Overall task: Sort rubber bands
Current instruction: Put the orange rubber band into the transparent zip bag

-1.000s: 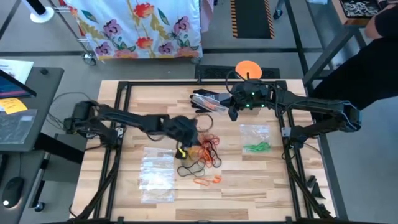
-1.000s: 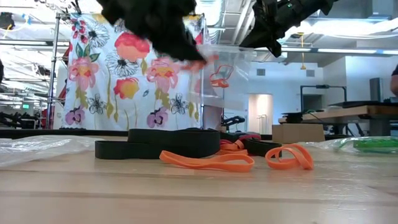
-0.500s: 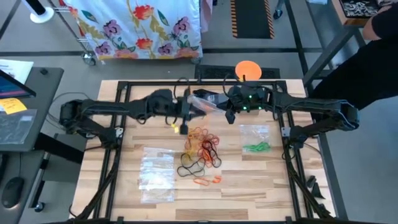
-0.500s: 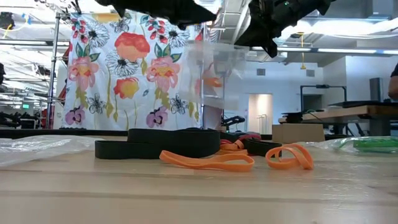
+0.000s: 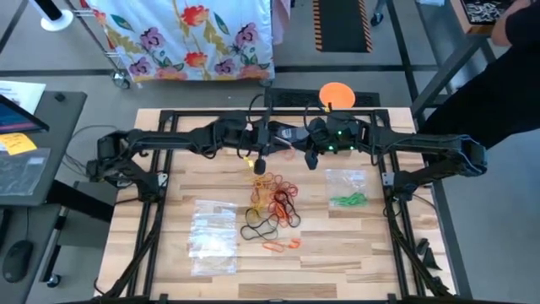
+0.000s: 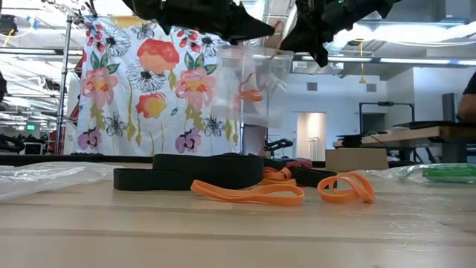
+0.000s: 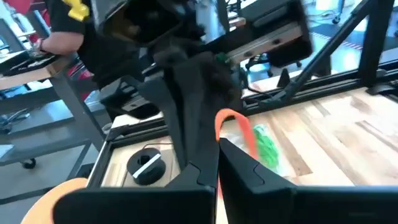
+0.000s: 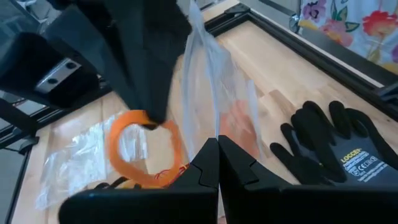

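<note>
Rubber bands (image 5: 274, 203): thin elastic loops, very light and floppy by the look of them, grippy rubber, not fragile; I'd expect them to snag on each other in the heap, so best pinched across a single strand at a loose loop on the pile edge, not from the tangled middle. Main heap sits mid-worktop (image 5: 371, 245) in the high view, a mix of orange, red, yellow and black; a couple of orange ones lie apart at the near side. Low view shows wide flat black bands (image 6: 190, 171) and orange bands (image 6: 249, 193) lying slack on the wood. Green ones are already inside a clear bag (image 5: 346, 190) to the right of the heap; more clear bags (image 5: 213, 236) lie to its left. One orange band (image 8: 142, 149) is off the worktop: the left tool (image 5: 258, 157) is pressed together pinching it, right at the mouth of a clear bag (image 8: 214, 87) that the right tool (image 5: 310, 157), also pressed together, holds up by its edge. That bag hangs limp and already holds some orange (image 6: 251, 88). Black glove (image 8: 333, 149) lies at the far edge, not part of the sort.
</note>
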### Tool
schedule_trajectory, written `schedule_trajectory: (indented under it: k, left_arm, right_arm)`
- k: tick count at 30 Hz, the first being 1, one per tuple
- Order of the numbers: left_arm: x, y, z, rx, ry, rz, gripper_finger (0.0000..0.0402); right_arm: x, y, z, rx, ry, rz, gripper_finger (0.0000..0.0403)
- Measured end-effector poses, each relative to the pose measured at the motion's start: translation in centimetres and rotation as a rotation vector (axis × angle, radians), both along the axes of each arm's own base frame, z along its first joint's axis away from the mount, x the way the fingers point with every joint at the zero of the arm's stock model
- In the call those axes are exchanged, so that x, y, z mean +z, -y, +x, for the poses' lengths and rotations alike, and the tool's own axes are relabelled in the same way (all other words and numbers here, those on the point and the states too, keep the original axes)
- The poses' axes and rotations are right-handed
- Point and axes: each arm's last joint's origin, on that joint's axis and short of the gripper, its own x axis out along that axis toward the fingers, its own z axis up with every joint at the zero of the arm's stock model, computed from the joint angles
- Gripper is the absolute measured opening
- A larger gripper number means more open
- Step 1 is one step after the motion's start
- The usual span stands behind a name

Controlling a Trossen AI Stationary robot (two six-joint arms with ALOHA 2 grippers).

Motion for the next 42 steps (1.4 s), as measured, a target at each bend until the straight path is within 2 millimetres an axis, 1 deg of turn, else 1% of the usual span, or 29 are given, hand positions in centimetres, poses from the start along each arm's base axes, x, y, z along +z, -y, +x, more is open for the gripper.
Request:
schedule_trajectory:
  k: [5,9,13,19,22,26,30,34,37,42]
  left_arm:
    - [-0.3,-0.5,-0.2,0.046,-0.038,-0.018,0.0000]
    - [-0.7,-0.7,-0.4,0.073,-0.085,-0.029,0.0000]
    - [-1.2,-1.0,-0.5,0.158,-0.134,-0.041,0.0000]
    - [-1.4,-1.4,-0.7,0.251,-0.148,-0.086,0.0000]
    - [-1.5,-1.8,-0.8,0.296,-0.153,-0.149,0.0000]
    - [-1.7,-2.6,-1.2,0.355,-0.160,-0.299,0.0000]
    - [-1.8,-2.9,-1.3,0.383,-0.158,-0.386,0.0000]
    - [-1.6,-2.6,-1.2,0.344,-0.144,-0.384,0.0004]
    - [-1.6,-2.2,-1.0,0.334,-0.138,-0.378,0.0018]
    - [-1.5,-1.6,-0.8,0.314,-0.147,-0.235,0.0059]
  right_arm:
    - [0.1,-0.2,0.1,0.007,0.012,-0.003,0.0000]
    - [0.6,-0.4,0.4,0.013,0.068,-0.019,0.0000]
    - [0.9,-0.4,0.5,0.031,0.098,-0.016,0.0000]
    - [0.9,-0.6,0.5,0.038,0.096,-0.006,0.0000]
    - [0.8,-1.0,0.6,0.047,0.094,0.003,0.0000]
    - [0.8,-1.5,0.7,0.062,0.094,0.010,0.0000]
    - [0.8,-1.5,0.7,0.055,0.093,0.009,0.0000]
    - [0.8,-1.4,0.6,0.049,0.091,0.009,0.0000]
    - [0.8,-1.4,0.6,0.050,0.090,0.005,0.0000]
    - [0.8,-1.4,0.6,0.052,0.090,0.001,0.0000]
